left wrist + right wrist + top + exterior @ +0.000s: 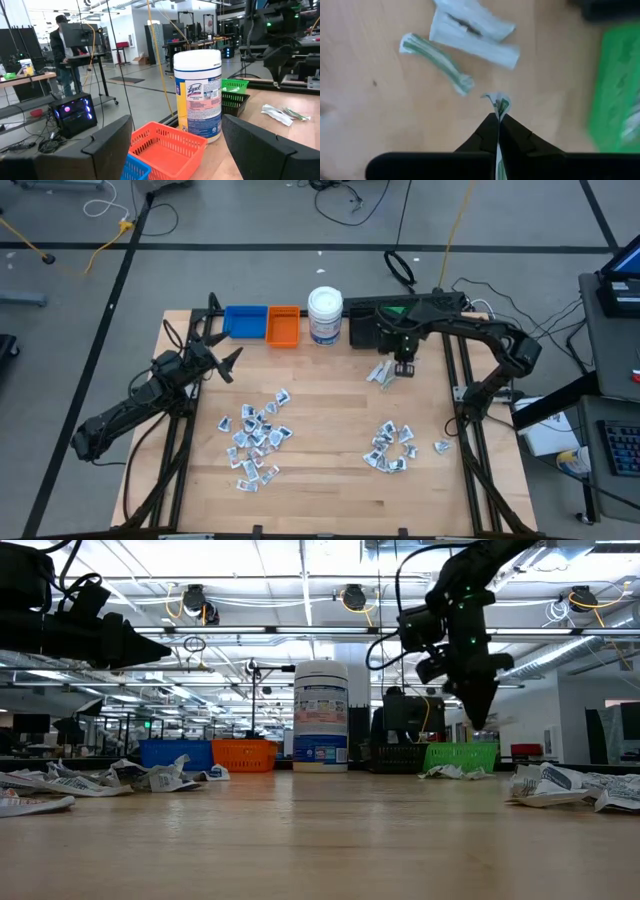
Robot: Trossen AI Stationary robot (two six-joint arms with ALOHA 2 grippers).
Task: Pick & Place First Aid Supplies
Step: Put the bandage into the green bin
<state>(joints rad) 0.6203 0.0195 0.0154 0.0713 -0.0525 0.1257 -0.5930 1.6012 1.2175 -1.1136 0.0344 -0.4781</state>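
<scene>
Pinched by right tool [498,120], upper centre: packet [499,104], limp and feather-light, best nipped at an edge; left tool [175,145] spread apart.

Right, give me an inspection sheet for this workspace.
Surface: wooden table, bare between piles.
Job's things: packets in a left pile, a right pile and a few near the green bin.
Clutter: wipes jar; blue bin, orange bin, black bin.
Grippers: left gripper open, raised, empty; right gripper shut on a thin packet.
Cables: several on the floor.
Surroundings: person at a desk.
</scene>
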